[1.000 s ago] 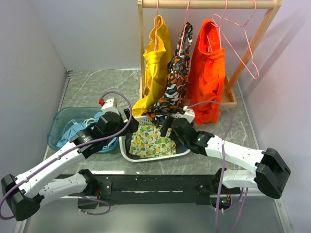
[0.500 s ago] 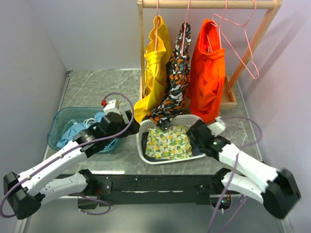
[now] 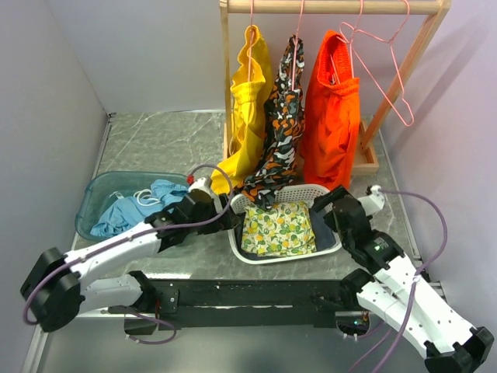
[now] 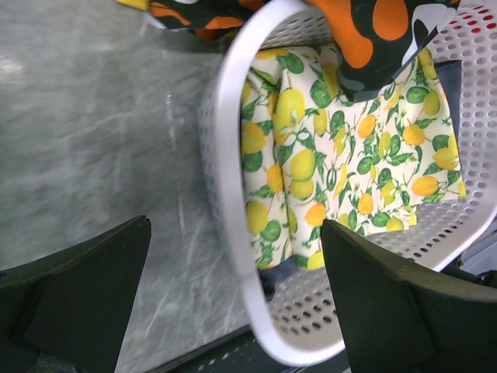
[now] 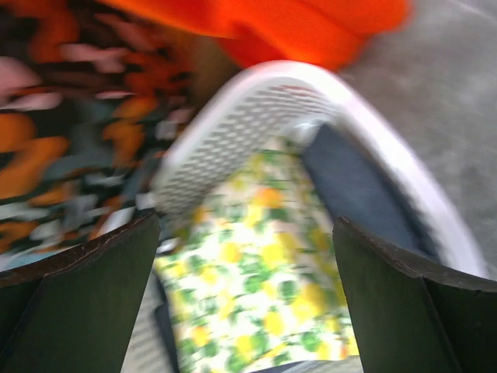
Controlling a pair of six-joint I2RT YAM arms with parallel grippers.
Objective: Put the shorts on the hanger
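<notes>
The left gripper (image 3: 223, 217), jaws apart and empty, hangs at the left rim of the white basket (image 3: 283, 260). The right gripper (image 3: 332, 208), also spread and empty, is at its right rim. The one pair of light-blue shorts (image 3: 128, 210) lies untouched in the teal tub (image 3: 84, 208) near the worktop's left edge. One bare pink hanger (image 3: 384, 70) hangs beside three dressed ones. Pickup looks not yet begun; the left arm must reach left into the tub.

Marble table (image 3: 155, 144) carries teal tub (image 3: 87, 203), white basket (image 3: 273, 259), wooden rack (image 3: 226, 78)

Three cloth pieces hung: yellow garment (image 3: 248, 101), camouflage-print garment (image 3: 281, 124), orange garment (image 3: 332, 116). There were one bare pink wire hanger (image 3: 408, 120), one white perforated basket (image 3: 299, 191), one teal plastic tub (image 3: 85, 206) and one light-blue fabric shorts (image 3: 128, 211).
</notes>
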